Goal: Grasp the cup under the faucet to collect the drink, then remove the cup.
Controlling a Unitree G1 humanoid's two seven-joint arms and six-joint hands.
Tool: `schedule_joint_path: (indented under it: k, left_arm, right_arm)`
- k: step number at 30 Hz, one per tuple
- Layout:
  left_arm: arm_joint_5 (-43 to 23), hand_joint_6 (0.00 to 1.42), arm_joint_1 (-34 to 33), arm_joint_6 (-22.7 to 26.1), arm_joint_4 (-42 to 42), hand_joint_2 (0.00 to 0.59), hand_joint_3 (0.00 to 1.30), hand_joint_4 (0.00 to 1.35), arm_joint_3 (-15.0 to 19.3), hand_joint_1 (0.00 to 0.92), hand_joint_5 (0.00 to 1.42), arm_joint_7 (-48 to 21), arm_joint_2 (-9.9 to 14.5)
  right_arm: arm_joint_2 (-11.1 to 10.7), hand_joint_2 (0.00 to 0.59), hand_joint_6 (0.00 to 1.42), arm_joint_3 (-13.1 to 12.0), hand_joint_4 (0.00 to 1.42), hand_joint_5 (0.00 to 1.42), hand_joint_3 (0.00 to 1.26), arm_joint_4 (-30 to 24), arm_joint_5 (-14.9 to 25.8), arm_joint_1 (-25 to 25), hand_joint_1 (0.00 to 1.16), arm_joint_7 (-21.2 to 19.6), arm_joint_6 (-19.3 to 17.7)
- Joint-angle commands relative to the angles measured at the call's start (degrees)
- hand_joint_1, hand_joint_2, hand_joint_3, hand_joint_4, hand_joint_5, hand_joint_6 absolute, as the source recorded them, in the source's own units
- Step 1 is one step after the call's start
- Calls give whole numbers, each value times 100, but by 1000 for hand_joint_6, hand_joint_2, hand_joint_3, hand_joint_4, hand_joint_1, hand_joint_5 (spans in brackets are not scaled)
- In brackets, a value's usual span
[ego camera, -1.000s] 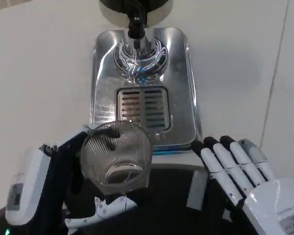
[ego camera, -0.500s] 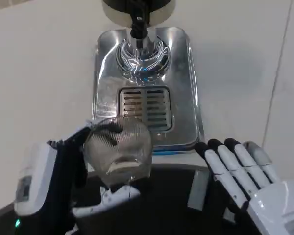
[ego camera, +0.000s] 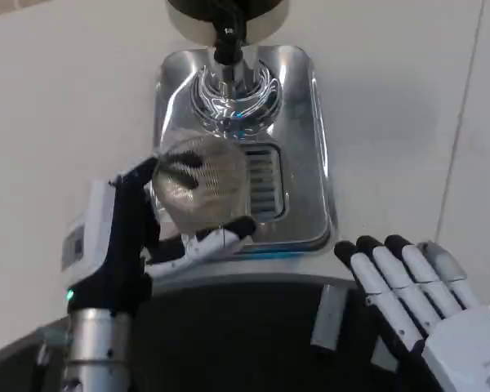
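Ribbed clear glass cup [ego camera: 202, 181], gripped in your left hand [ego camera: 135, 241], frame centre-left over the steel drip tray [ego camera: 310, 163]; black faucet spout [ego camera: 227, 45] lies up-frame, slightly right; right hand [ego camera: 412, 298] spread, empty, farther

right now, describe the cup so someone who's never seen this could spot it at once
Start at the shiny metal drip tray in the middle of the white table, below the dark faucet. Over the tray's slotted grate, the left hand holds the cup: it is clear, ribbed and see-through, unlike the polished metal around it.
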Motion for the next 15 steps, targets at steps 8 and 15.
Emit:
schedule_joint_path:
  k: [8, 15]
  left_arm:
    - [10, 1424, -1086, -246, 1420, 115, 1155, 1198, -412, 708, 1358, 441, 163]
    - [49, 1424, -1846, -249, 2409, 115, 1155, 1198, -622, 708, 1356, 850, 241]
  right_arm:
    - [272, 360, 0, -60, 0, 0, 0, -62, -37, -111, 543, 231, 239]
    - [337, 360, 0, 32, 0, 0, 0, -16, -64, -359, 543, 500, 379]
